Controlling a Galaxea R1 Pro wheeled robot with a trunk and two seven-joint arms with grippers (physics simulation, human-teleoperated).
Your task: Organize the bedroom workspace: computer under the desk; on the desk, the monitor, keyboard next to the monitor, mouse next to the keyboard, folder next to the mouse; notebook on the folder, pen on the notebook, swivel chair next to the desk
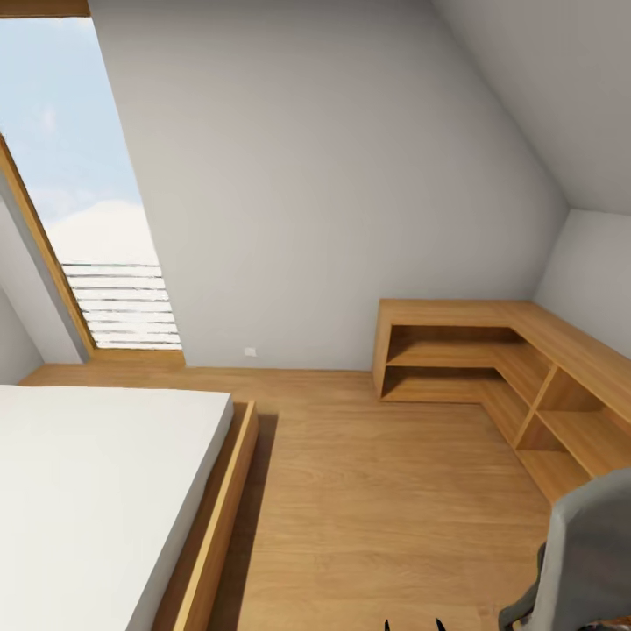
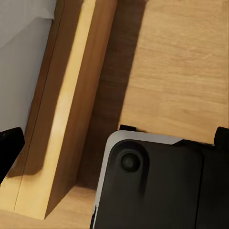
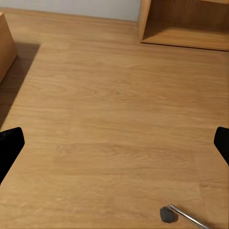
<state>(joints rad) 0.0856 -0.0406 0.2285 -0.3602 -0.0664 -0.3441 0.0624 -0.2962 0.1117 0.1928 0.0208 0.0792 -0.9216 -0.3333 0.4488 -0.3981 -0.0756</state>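
Note:
I am in the bedroom with its pale grey walls (image 1: 333, 175) and wood floor (image 1: 386, 508). The grey back of the swivel chair (image 1: 585, 561) stands at the lower right of the head view, and one of its casters (image 3: 167, 214) is on the floor in the right wrist view. My left gripper (image 2: 114, 143) is open over the floor beside the bed frame, above my own black base (image 2: 152, 191). My right gripper (image 3: 114, 145) is open over bare floor, holding nothing. The desk, computer, monitor, keyboard, mouse, folder, notebook and pen are out of view.
A white bed (image 1: 88, 499) in a wooden frame (image 1: 219, 526) fills the left side. Light-wood L-shaped shelves (image 1: 491, 350) line the far right corner. A slanted window (image 1: 79, 175) is at the left. Open floor lies between bed and shelves.

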